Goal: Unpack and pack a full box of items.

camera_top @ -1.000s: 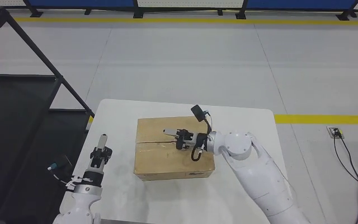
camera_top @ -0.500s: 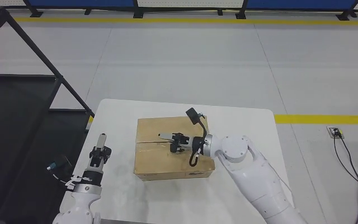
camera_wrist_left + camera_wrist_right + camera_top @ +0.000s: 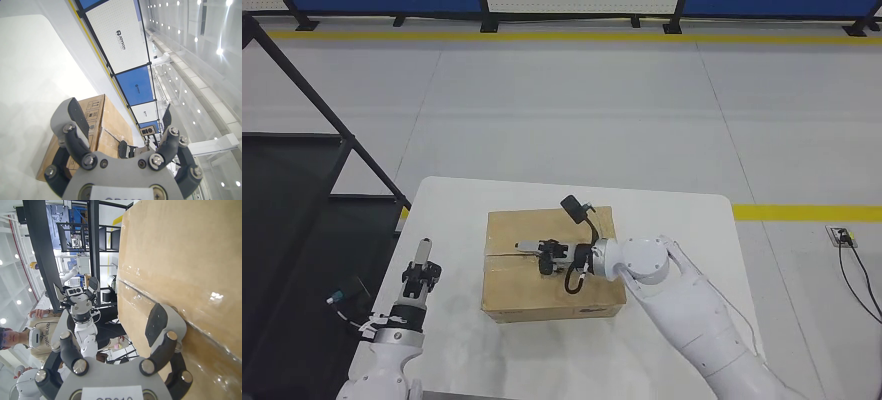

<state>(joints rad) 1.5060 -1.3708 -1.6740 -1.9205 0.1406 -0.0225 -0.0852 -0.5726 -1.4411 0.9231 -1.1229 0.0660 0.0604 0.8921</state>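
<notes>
- While its fingers are spread wide with nothing between them, the right gripper [image 3: 532,246] lies low over the top of the box [image 3: 532,292], pointing across it toward the robot's left.
- Seen from the right wrist, one finger with a dark pad [image 3: 157,325] sits right at the cardboard, just beside the taped seam [image 3: 132,289]. Whether it presses on the surface cannot be told. The other finger [image 3: 60,325] stands clear of the box [image 3: 179,256].
- From the left wrist, that same gripper shows on the box top as a dark pad near the seam.
- Brown and closed, the box has its flaps shut and clear tape running along the middle seam [image 3: 504,254]. It stands upright near the middle of the white table [image 3: 452,215].
- Its end face toward the robot's left carries small printed handling marks, seen in the left wrist view on the box [image 3: 111,121].
- Over the table's left part, the left gripper [image 3: 423,252] hangs above the bare surface, well apart from the box, and points away from the robot.
- Its two fingers [image 3: 77,115] are also splayed open and hold nothing. The table [image 3: 28,75] lies pale under them.
- Beyond the table are a grey floor with a yellow line [image 3: 542,36] at the far edge and a black frame [image 3: 312,110] to the left.
</notes>
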